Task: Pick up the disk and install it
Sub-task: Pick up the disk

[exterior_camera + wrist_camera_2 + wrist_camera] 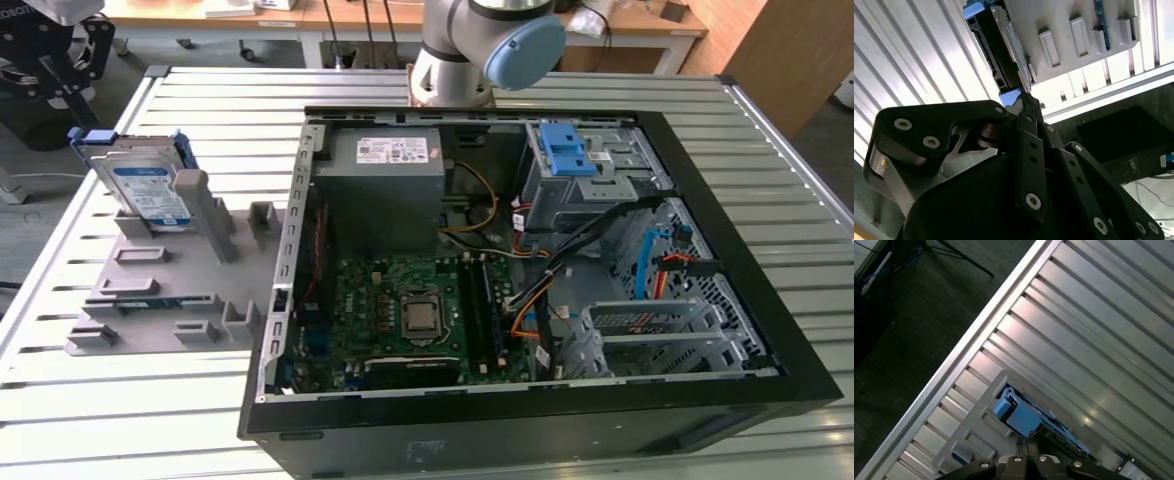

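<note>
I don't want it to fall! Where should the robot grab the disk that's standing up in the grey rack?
Probably by its top edge, the blue frame, coming straight down from above and pinching across the two flat faces. The disk stands on edge in the grey rack, so its bottom is tucked in and the top stands free.

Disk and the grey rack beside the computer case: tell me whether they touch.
Touching. The exterior view shows the disk standing on edge in a slot of the grey rack, its lower edge seated there without a gap.
</note>
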Tool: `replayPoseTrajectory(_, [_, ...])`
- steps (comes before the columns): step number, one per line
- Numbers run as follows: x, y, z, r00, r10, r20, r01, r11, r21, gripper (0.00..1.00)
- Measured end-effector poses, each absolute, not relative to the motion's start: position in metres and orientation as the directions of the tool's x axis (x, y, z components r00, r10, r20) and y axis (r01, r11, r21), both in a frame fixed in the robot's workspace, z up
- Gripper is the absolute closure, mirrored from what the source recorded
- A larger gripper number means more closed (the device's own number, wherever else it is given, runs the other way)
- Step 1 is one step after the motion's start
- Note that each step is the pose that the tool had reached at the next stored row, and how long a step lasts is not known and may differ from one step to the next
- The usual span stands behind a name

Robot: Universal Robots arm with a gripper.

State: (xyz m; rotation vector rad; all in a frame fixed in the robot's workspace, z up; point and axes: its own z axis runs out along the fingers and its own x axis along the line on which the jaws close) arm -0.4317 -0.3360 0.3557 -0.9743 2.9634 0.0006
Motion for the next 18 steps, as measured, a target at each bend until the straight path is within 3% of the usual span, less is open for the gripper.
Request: replayPoseTrajectory(18, [-0.4319,-0.3360,0.3557,-0.803,-0.596,-0.021,-0.596,0.803,-0.007,0.89])
